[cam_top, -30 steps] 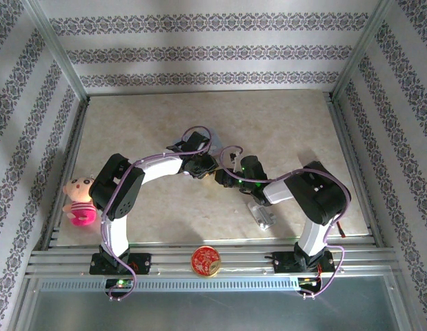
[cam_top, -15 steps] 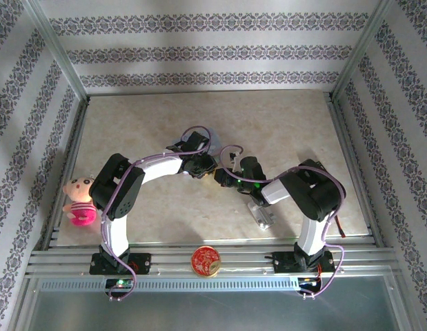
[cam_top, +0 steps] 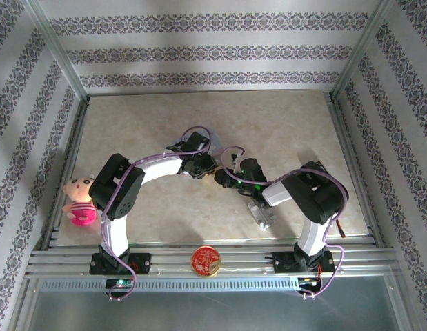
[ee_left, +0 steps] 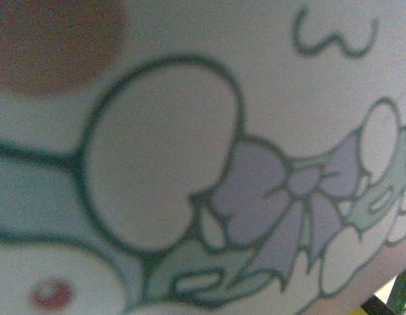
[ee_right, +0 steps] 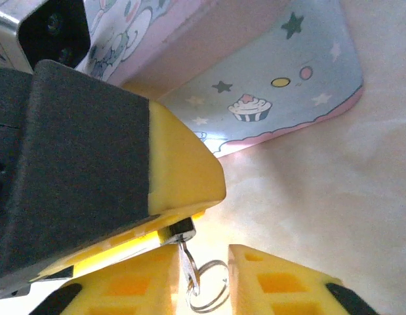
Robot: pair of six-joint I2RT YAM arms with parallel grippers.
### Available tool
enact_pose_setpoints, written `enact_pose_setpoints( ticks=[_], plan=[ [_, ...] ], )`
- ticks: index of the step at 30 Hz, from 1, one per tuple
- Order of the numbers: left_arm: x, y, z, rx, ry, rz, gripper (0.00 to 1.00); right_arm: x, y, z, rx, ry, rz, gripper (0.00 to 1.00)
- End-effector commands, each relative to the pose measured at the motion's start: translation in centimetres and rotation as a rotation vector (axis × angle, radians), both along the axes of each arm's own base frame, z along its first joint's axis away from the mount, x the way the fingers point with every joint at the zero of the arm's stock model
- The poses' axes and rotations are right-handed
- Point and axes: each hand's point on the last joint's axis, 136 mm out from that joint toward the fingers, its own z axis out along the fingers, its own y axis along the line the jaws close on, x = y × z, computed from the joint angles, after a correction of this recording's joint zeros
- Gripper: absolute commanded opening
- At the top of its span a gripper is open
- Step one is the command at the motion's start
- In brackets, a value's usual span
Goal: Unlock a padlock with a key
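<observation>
Right gripper [ee_right: 204,279]: in the right wrist view the two yellow fingers [ee_right: 281,282] stand a little apart at the bottom edge. The key [ee_right: 188,266] sits upright in the gap, close against the left-hand finger, with its split ring [ee_right: 212,292] hanging between the fingers. Whether the pads actually pinch the key cannot be determined.

Left gripper [ee_right: 189,222]: black body, yellow pads, jaws clenched. A small dark and silvery piece, the padlock [ee_right: 181,229], protrudes at the tip between them. The top of the key meets the padlock from below.

In the top external view the left gripper [cam_top: 203,165] and the right gripper [cam_top: 221,176] meet tip to tip near the middle of the table [cam_top: 130,124].

The pale blue tin [ee_right: 281,85] is tilted up close against the left gripper, its lid printed with stars and a cupcake. The left wrist view shows the tin's cartoon print [ee_left: 189,164] at very close range, blurred.

Further out:
- a silver ridged block [cam_top: 261,214] lies below the right forearm;
- a red-and-gold round tin [cam_top: 205,261] rests on the front rail between the arm bases;
- a pink doll [cam_top: 78,200] sits at the left table edge.
</observation>
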Motion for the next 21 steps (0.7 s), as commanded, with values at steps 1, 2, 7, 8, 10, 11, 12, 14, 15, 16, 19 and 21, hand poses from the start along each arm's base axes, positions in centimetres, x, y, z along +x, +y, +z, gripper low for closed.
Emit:
enact_pose_setpoints(
  ticks=[1,2,7,8,10,11,12,14,15,16,19,21],
  plan=[
    [-0.1,-1.1,1.3,-0.073,-0.008,-0.011,0.18,-0.3,-0.4,0.8,-0.060,-0.064,0.003,0.30],
    [-0.1,-1.2,1.3,-0.077,-0.009,-0.009,0.19,-0.3,-0.4,1.1,-0.063,-0.072,0.005,0.31],
    [0.1,-1.4,1.7,-0.088,-0.018,-0.012,0.20,-0.1,0.1,0.9,-0.067,-0.076,0.017,0.32],
    [0.1,-1.4,1.7,-0.088,-0.017,-0.012,0.20,-0.1,0.3,0.9,-0.069,-0.079,0.019,0.32],
    [-0.1,-1.4,1.7,-0.090,-0.014,-0.014,0.20,0.0,0.5,0.7,-0.077,-0.080,0.018,0.32],
    [0.0,-1.4,1.8,-0.092,-0.015,-0.011,0.20,0.1,0.6,0.7,-0.075,-0.079,0.021,0.32],
    [-0.1,-1.4,1.8,-0.096,-0.014,-0.011,0.20,0.1,0.7,0.5,-0.075,-0.074,0.022,0.31],
    [0.0,-1.5,1.8,-0.101,-0.017,-0.010,0.20,0.1,0.9,0.3,-0.065,-0.067,0.026,0.30],
    [-0.1,-1.5,1.8,-0.102,-0.016,-0.010,0.20,0.1,0.9,0.1,-0.063,-0.060,0.027,0.30],
    [0.0,-1.4,1.9,-0.103,-0.019,-0.010,0.20,0.1,1.0,-0.1,-0.060,-0.056,0.026,0.29],
    [-0.1,-1.5,1.9,-0.106,-0.019,-0.010,0.20,0.0,0.8,-0.3,-0.044,-0.047,0.017,0.27],
    [-0.1,-1.5,1.9,-0.111,-0.018,-0.009,0.21,0.1,0.8,-0.2,-0.028,-0.048,0.012,0.21]
  ],
)
